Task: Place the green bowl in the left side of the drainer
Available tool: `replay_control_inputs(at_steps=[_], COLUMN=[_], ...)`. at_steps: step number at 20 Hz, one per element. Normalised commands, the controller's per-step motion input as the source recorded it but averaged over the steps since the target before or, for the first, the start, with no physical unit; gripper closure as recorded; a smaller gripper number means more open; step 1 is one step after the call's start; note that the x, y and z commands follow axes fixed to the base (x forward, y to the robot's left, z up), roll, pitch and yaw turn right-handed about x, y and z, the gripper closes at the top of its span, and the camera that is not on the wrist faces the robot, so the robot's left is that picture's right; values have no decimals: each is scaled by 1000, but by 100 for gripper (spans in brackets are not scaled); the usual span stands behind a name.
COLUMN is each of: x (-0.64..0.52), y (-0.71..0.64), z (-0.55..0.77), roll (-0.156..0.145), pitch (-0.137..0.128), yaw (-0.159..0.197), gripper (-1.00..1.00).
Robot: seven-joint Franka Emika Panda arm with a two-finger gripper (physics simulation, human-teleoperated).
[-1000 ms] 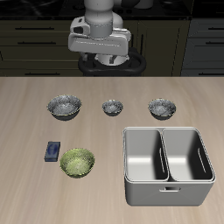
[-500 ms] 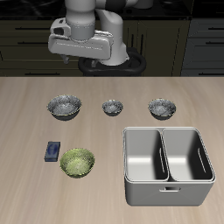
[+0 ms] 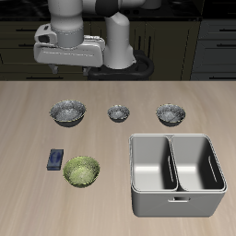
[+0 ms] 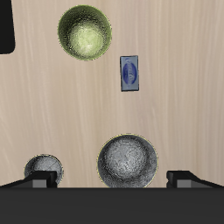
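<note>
The green bowl (image 3: 81, 171) is a small ribbed yellow-green bowl standing upright near the table's front edge; it also shows in the wrist view (image 4: 85, 33). The drainer (image 3: 171, 166) is a large light-grey two-compartment tub beside it, both compartments empty; only a corner of it shows in the wrist view. My gripper (image 3: 71, 68) hangs high above the table's back, over the largest grey bowl, far from the green bowl. In the wrist view the gripper (image 4: 112, 179) is open and empty, its fingertips (image 4: 39, 179) wide apart.
Three grey speckled bowls stand in a row farther back: the largest (image 3: 68, 112), a small one (image 3: 118, 112) and a medium one (image 3: 170, 113). A small blue block (image 3: 55, 159) lies close beside the green bowl, also in the wrist view (image 4: 129, 73).
The arm has swung sideways along the table's back, from above the small grey bowl to above the largest one. Nothing on the table has moved.
</note>
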Motion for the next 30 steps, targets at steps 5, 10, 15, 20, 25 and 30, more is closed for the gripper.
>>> replay_control_inputs(at_steps=[5,10,15,20,25,30], x=[266,351,414,437,336,279], y=[-137,-74,37,17,202,213], z=[132,58,-75,51,-31,31], roll=[21,-10,-18,-32,7,-4], pitch=[-10,-3,15,-16,-7,-14], yaw=[56,50,-1,-31,-4,3], gripper=[-100,-100,-100,-100,-100,-100])
